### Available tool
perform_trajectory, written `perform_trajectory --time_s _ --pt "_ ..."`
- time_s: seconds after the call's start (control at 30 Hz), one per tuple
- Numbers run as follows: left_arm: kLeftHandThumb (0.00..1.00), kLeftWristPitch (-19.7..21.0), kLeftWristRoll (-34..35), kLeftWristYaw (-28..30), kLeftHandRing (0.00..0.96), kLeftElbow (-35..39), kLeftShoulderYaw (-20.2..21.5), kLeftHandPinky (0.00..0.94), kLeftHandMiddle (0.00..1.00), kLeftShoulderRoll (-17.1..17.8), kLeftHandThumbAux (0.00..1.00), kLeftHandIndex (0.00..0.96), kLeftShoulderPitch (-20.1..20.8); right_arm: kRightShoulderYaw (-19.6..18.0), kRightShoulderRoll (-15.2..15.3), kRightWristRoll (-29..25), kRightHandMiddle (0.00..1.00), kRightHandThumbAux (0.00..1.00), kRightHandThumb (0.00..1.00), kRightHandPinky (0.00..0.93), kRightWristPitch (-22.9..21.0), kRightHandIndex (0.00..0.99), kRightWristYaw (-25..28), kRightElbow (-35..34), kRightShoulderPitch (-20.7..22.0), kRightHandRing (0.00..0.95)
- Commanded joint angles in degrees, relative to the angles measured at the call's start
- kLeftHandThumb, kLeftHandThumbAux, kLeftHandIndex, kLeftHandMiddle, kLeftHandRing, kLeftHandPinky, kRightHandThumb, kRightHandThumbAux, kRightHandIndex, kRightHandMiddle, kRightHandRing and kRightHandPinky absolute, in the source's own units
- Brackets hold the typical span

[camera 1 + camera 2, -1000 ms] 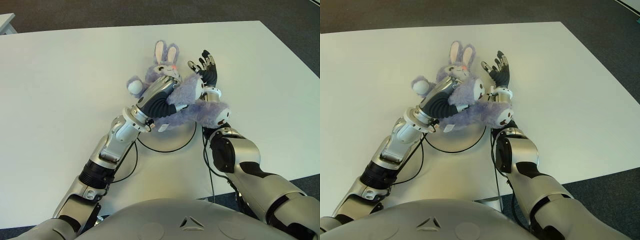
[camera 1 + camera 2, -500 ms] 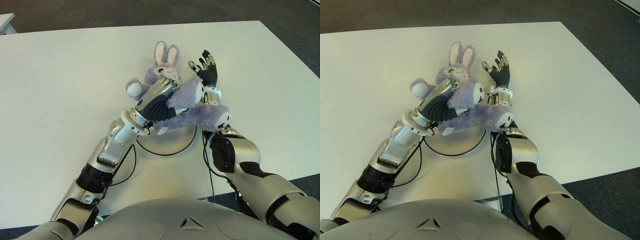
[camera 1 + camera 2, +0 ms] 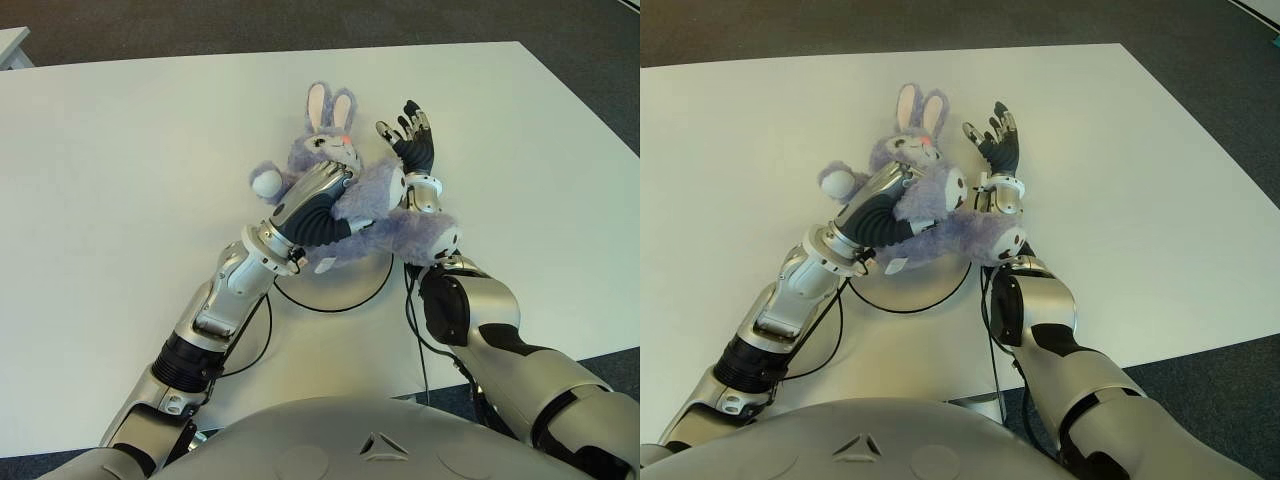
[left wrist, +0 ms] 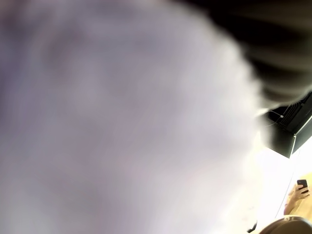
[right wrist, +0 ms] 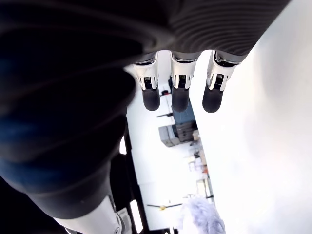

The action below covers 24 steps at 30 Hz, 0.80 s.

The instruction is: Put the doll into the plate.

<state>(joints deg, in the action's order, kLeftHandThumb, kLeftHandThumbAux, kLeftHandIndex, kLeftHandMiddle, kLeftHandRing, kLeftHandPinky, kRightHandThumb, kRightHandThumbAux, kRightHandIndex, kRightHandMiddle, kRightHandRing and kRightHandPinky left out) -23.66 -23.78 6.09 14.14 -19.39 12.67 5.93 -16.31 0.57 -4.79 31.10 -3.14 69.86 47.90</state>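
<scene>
A purple plush bunny doll (image 3: 380, 200) with white-lined ears hangs just above the white, dark-rimmed plate (image 3: 340, 290) near the table's front middle. My left hand (image 3: 318, 192) is shut around the doll's body from the left. Purple fur (image 4: 122, 122) fills the left wrist view. My right hand (image 3: 410, 138) stands just right of the doll's head, open, its fingers (image 5: 179, 92) stretched straight and holding nothing. One doll foot (image 3: 444, 238) lies against my right forearm. The doll hides the plate's far part.
The white table (image 3: 120, 170) stretches wide to the left, right and back. Black cables (image 3: 262, 330) loop from my arms beside the plate. The table's front edge and dark carpet (image 3: 610, 365) lie near right. A person's hand holding a phone (image 4: 300, 187) shows in the left wrist view.
My left hand and the doll have barely moved over the plate. The right hand has stayed in place.
</scene>
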Motion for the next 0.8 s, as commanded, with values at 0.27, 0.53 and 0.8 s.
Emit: perform_trajectory --time_s 0.27,0.53,0.8 --pt "0.904 2.07 0.49 0.89 0.836 -0.38 -0.53 0.85 0.825 -0.76 0.64 0.72 -1.63 -0.05 -0.92 -0.58 0.072 0.888 0.213 0.103 -0.39 0.104 -0.01 1.26 -2.69 0.06" --pt "0.822 -0.42 4.81 0.88 0.827 -2.19 -0.52 0.831 0.811 -2.15 0.633 0.709 -1.22 -0.11 -0.81 -0.69 0.071 0.894 0.23 0.101 -0.83 0.099 0.15 1.28 -2.58 0.062" --pt "0.641 -4.18 3.53 -0.56 0.768 -4.61 0.16 0.751 0.764 -1.86 0.585 0.675 -0.26 0.08 -0.64 -0.46 0.065 0.884 0.238 0.099 -1.3 0.09 -0.05 1.3 -2.51 0.057"
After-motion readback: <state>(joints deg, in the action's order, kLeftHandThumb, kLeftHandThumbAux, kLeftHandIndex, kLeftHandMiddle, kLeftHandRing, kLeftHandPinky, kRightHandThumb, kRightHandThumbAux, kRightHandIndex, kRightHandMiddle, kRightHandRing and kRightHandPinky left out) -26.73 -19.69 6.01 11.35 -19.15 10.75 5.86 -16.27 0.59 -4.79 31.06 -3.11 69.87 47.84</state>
